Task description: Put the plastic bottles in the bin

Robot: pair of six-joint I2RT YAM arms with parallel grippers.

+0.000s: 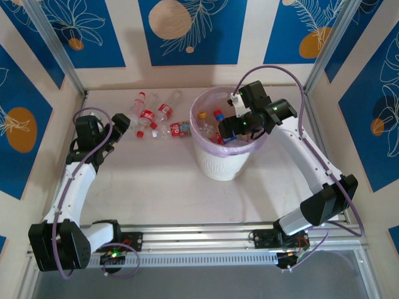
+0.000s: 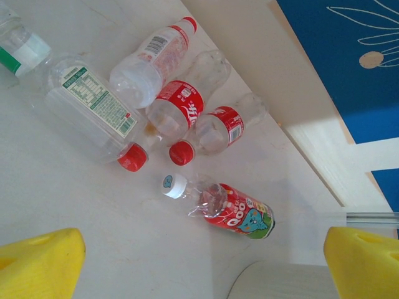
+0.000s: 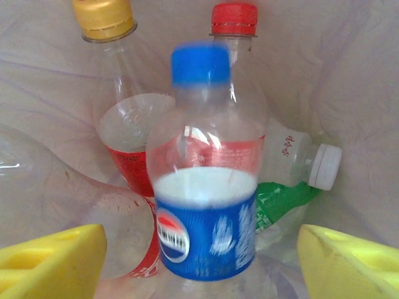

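Right hand [image 3: 202, 255]: fingers spread, not touching blurred blue-capped bottle [image 3: 206, 237] between them, within bin [image 1: 218, 163] over other bottles [image 3: 124, 143]. Left hand [image 2: 202, 265]: wide, empty, near six loose bottles [image 2: 181, 106] lying on desk [image 2: 75, 199] beside bin.

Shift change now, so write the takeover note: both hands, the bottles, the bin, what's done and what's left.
Left hand: open, empty, beside the loose bottles on the table.
Right hand: open over the bin; blue-capped bottle, blurred, free between its fingers.
Done: several bottles in the bin.
Left: about six loose bottles, lying left of the bin.
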